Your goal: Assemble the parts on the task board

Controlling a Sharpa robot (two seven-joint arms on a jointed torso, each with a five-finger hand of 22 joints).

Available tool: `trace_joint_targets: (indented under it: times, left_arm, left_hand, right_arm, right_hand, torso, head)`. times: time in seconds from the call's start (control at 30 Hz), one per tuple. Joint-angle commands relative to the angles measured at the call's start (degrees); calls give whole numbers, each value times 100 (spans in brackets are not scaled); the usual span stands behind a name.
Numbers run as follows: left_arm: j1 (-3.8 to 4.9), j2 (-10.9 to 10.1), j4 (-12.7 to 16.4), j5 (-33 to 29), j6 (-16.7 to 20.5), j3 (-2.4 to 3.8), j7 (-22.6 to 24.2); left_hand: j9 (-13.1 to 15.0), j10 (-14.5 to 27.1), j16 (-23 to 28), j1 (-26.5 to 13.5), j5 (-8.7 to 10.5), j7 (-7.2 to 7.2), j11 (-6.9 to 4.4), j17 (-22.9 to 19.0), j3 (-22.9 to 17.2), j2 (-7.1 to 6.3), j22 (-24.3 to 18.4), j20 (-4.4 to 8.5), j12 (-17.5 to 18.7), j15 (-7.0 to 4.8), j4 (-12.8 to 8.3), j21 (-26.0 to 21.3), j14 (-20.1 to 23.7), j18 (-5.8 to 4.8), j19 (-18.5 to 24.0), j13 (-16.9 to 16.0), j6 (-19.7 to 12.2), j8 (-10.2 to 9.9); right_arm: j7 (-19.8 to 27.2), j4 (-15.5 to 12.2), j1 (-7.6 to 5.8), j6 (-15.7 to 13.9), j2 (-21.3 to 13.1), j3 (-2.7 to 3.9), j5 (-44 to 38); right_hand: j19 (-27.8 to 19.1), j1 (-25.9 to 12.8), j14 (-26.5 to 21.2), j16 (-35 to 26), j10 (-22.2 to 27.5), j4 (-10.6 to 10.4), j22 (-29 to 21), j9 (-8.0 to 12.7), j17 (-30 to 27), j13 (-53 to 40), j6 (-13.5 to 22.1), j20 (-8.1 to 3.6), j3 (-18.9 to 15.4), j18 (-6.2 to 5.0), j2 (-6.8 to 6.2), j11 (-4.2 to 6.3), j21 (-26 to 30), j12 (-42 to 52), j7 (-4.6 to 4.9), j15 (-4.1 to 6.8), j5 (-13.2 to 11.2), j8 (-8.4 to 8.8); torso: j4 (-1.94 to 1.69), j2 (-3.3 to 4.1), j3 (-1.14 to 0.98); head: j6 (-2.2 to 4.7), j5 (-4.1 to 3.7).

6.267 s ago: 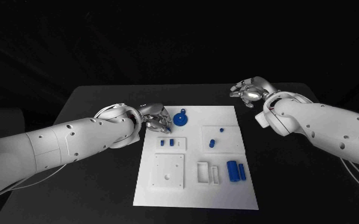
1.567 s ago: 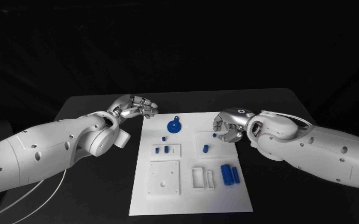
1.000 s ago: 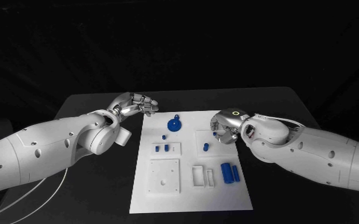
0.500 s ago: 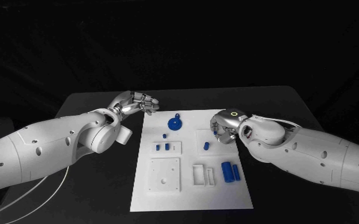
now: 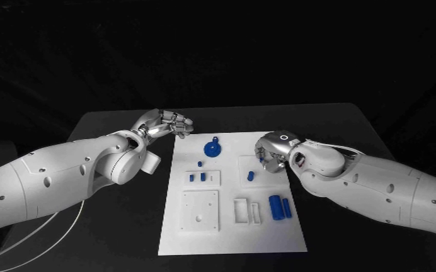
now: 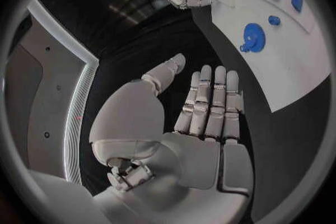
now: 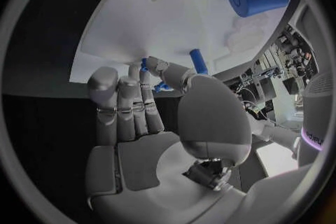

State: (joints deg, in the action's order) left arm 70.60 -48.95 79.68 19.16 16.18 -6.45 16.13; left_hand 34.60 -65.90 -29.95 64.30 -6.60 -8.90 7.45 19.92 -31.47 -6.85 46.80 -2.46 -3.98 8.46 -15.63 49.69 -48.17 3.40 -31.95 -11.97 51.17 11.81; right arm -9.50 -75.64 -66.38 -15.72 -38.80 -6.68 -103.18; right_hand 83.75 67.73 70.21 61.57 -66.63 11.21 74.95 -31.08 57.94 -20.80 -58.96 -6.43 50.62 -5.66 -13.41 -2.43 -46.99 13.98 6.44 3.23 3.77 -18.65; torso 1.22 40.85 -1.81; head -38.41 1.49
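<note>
The white task board point(image 5: 227, 234) lies mid-table. My right hand point(image 5: 271, 153) is over its right upper part, thumb and fingers pinching a small blue part point(image 7: 143, 65), mostly hidden by the fingers. A blue peg point(image 5: 250, 175) lies just beside that hand. Two blue cylinders point(image 5: 281, 207) lie side by side lower on the right. A round blue part with a tab point(image 5: 212, 150) sits near the board's far edge, and small blue pieces point(image 5: 196, 176) stand in a plate below it. My left hand point(image 5: 168, 124) hovers off the board's far left corner, fingers straight, holding nothing point(image 6: 203, 106).
White raised plates on the board point(image 5: 201, 209) and narrow white frames point(image 5: 246, 212) carry holes and slots. Black table point(image 5: 109, 221) surrounds the board, with bare room on both sides and in front.
My right hand came from the table's far right onto the board and closed on a small blue part. My left hand drew back off the board to its far left corner.
</note>
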Motion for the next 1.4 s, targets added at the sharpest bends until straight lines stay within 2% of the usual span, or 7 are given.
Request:
trace_joint_targets:
  times: [0.03, 0.37, 0.67, 0.9, 1.03, 1.2, 1.4]
  left_arm:
    - [6, 0, 2, -43, -96, 4, 74]
    - [5, 1, -30, -43, -114, 4, 94]
    - [5, 12, -42, -43, -113, 4, 97]
    - [5, 28, -100, -43, -102, 4, 95]
    - [5, 38, -147, -43, -101, 4, 90]
    - [5, 46, -193, -43, -98, 4, 92]
    - [6, 51, -228, -44, -97, 4, 94]
  left_hand:
    - [-6, -29, 40, -49, -13, -36, 20, 8, 25, 25, 9, -22, -5, 0, 1, -26, -50, 101, -12, 10, 18, 32]
    - [-7, -27, 46, -42, -13, -34, 20, 13, 24, 23, 11, -21, -3, -3, -8, -28, -58, 104, -12, 18, 21, 37]
    - [-9, -23, 54, -36, -15, -33, 22, 17, 22, 24, 13, -20, -1, -3, -14, -31, -60, 105, -12, 25, 21, 40]
    - [-9, -22, 58, -36, -16, -33, 23, 18, 22, 24, 13, -21, 0, -3, -15, -32, -60, 105, -12, 28, 21, 41]
    - [-10, -21, 62, -37, -16, -33, 24, 20, 23, 23, 14, -22, 0, -2, -16, -33, -61, 104, -11, 32, 20, 42]
    - [-11, -19, 66, -38, -16, -33, 25, 21, 24, 20, 15, -22, 1, -2, -17, -35, -61, 104, -10, 35, 19, 43]
    - [-12, -18, 70, -36, -16, -33, 25, 23, 24, 19, 15, -22, 2, -1, -19, -36, -61, 104, -10, 38, 19, 44]
  right_arm:
    - [-27, -16, 94, 337, 16, -59, -209]
    - [-51, -69, 115, 212, 1, -59, -265]
    - [-112, -57, 118, -64, 6, -58, -265]
    - [-98, -122, 117, -95, -70, -51, -104]
    - [-43, -216, 114, -13, -146, 42, 116]
    - [17, -322, 88, 52, -225, 198, 377]
    - [68, -421, 10, 76, -304, 282, 630]
  right_hand:
    - [6, -22, 7, 21, -563, 55, 145, -27, -4, -49, -66, -47, 5, -934, 50, 12, -78, 19, -17, 70, 0, -41]
    - [-4, -84, 68, 33, -688, 125, 134, -64, -9, -166, -188, -94, 55, -934, 32, 62, -234, 17, -66, 118, 135, -73]
    - [-9, -105, 79, 31, -724, 129, 128, -76, -10, -200, -221, -107, 71, -933, 20, 75, -264, 14, -79, 131, 183, -81]
    - [-10, -112, 85, 30, -739, 123, 125, -82, -11, -216, -237, -115, 87, -933, 8, 81, -275, 11, -85, 138, 200, -84]
    - [-10, -123, 87, 29, -747, 116, 122, -86, -11, -225, -243, -120, 94, -934, 8, 84, -280, 8, -87, 141, 213, -84]
    - [-14, -135, 87, 26, -748, 115, 119, -89, -12, -236, -242, -127, 97, -934, 15, 86, -285, 0, -87, 144, 240, -81]
    - [-21, -159, 82, 23, -747, 123, 117, -94, -11, -251, -238, -135, 85, -933, 30, 85, -290, -13, -85, 143, 287, -75]
  torso:
    - [2, -1, -3]
    - [-1, 1, -2]
    - [-1, 1, 2]
    - [-2, -3, -1]
    - [1, -3, -3]
    - [4, -3, -3]
    - [6, 0, -3]
  head:
    - [-8, -9]
    - [-36, -27]
    - [-32, -29]
    - [-21, -23]
    - [-18, -12]
    - [-5, -6]
    - [4, -10]
